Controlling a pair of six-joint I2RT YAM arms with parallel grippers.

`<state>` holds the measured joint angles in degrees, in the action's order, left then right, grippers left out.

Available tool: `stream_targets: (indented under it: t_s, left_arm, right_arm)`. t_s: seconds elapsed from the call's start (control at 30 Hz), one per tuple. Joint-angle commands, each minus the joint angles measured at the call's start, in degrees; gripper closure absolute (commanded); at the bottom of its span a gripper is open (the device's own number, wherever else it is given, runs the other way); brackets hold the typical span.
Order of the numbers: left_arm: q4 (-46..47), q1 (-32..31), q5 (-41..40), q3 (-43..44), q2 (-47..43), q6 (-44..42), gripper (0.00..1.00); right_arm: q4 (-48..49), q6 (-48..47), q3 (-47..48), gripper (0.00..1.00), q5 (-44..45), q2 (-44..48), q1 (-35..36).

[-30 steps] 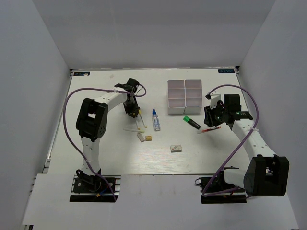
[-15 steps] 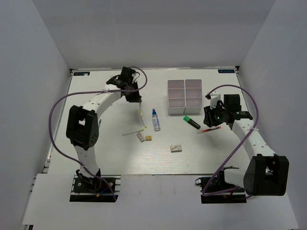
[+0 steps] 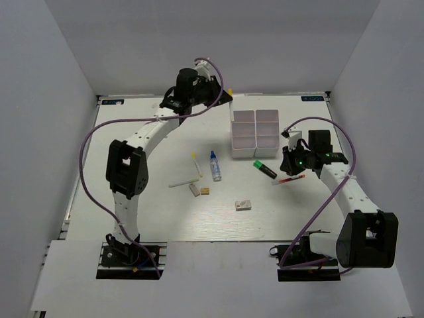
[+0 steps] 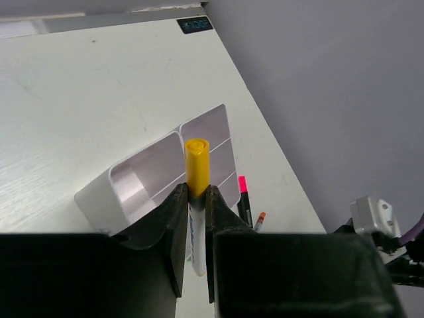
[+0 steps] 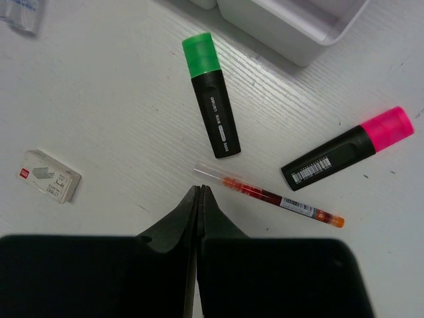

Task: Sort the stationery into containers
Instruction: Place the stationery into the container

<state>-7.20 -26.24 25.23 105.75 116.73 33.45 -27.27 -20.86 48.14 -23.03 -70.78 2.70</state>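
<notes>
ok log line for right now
left tool: shut on yellow-capped pen, by compartment tray | right tool: shut, empty, near red pen

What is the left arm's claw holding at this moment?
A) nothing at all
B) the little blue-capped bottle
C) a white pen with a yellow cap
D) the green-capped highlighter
C: in the left wrist view the left gripper is shut on the yellow-capped pen, whose cap sticks out in front of the white tray.
</notes>
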Motion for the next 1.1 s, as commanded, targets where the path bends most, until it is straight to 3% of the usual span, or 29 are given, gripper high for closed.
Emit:
stream_targets:
  t_s: [0.0,0.13,0.2,0.7,0.9,1.07]
  left_arm:
    - [12.86,-1.36,3.51,0.87,1.39,-2.23,1.00]
    - [28.15,-2.50,4.03,-4.66,0.88,-7.42,1.00]
    - [31.27,-3.12,3.51,-4.68,1.39,-9.01,1.00]
    - [17.31,-6.54,-10.64,11.31,12.38,-24.83,0.98]
    - [15.20,-7.07,-11.26,10.79,13.70,-26.51,0.98]
    - [18.36,-7.60,-10.64,4.46,10.45,-26.51,0.98]
  right_arm:
    - [-0.42,-0.76,2.13,1.00,-2.20,0.03,-0.15]
    - [0.11,-0.58,1.43,1.00,-2.81,0.38,-0.15]
    - [0.20,-0.50,1.26,1.00,-2.90,0.38,-0.06]
    - [0.90,-0.32,0.38,1.00,-3.43,0.30,-0.15]
    - [0.99,-0.14,0.55,1.00,-3.34,0.29,-0.24]
    - [1.16,-0.23,0.37,1.00,-3.16,0.21,-0.06]
